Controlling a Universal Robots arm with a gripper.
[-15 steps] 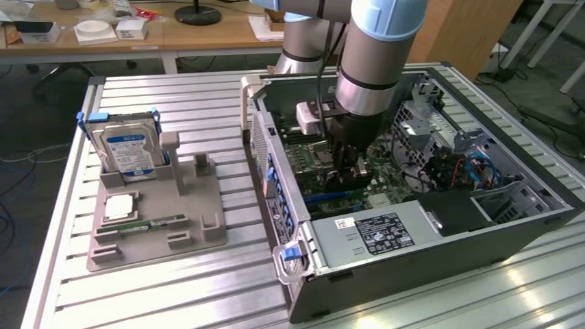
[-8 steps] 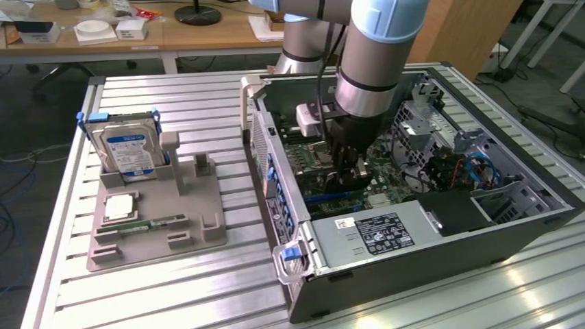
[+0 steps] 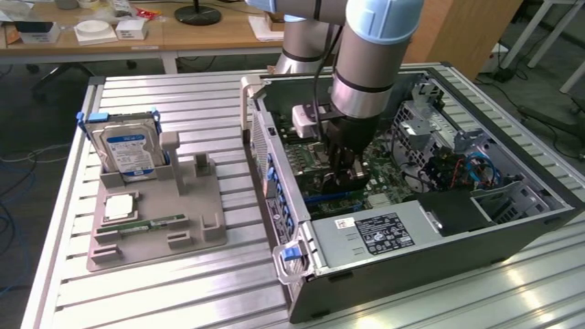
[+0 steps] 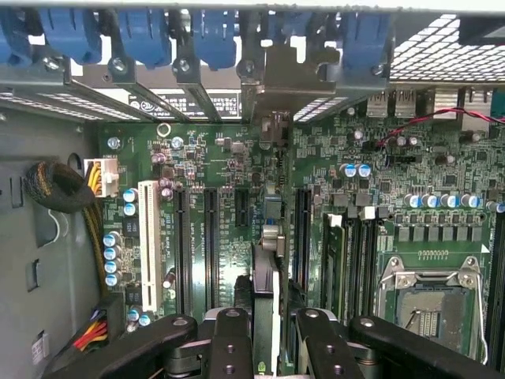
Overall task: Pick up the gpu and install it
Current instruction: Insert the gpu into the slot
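Silver-grey arm (image 3: 366, 62), pale-blue joint caps (black screwed gripper (image 3: 343, 179) links).

A workshop with a slatted metal bench and a wooden desk

The ribbed metal table (image 3: 183, 288) catches bright glare near the exterior view's right; behind it a wooden desk (image 3: 183, 35) carries small boxes, above dark floor (image 3: 37, 110) strewn with cables.

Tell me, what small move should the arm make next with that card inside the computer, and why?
Probably a gentle push straight down: the end effector grips the gpu on edge, close over the motherboard among its long slots, apparently not seated yet.
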